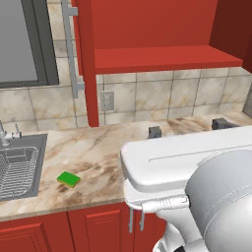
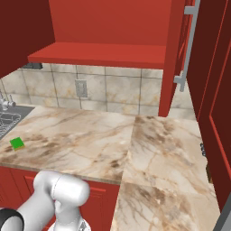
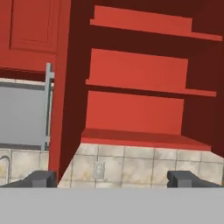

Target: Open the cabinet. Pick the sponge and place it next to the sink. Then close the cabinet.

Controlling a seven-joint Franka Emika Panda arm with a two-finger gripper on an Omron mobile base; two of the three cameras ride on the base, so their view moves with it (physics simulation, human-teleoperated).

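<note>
Standing open, the large glossy red wall cabinet (image 1: 162, 54) is being shown with both panelled doors swung outward, its bare red shelves exposed in the hand view (image 3: 144, 83). A long vertical silver bar handle (image 1: 71, 47) is being displayed on the left door, which is turned edge-on toward the left base camera; the right door's handle (image 2: 188, 43) is being seen in the right base view.

The end effector (image 3: 113, 178) is being held wide apart, with nothing between its two small dark fingertips (image 3: 41, 178), and is being aimed at the cabinet interior above the beige tiled backsplash (image 3: 144, 168). In the left base view the same end effector (image 1: 189, 128) is being seen above the rear of the surface.

The small flat sponge (image 1: 68, 179), bright green on top with a yellow layer beneath, is being supported flat by the marbled beige stone surface (image 1: 98, 152), near its front edge. It is lying just beside the grey stainless-steel sink (image 1: 19, 170), to the right of the basin rim and apart from it. A wire rack is being carried inside the basin, and a small silver faucet (image 1: 6, 134) is being shown at its rear rim. A white wall outlet (image 1: 107, 101) is being seen on the backsplash.
</note>
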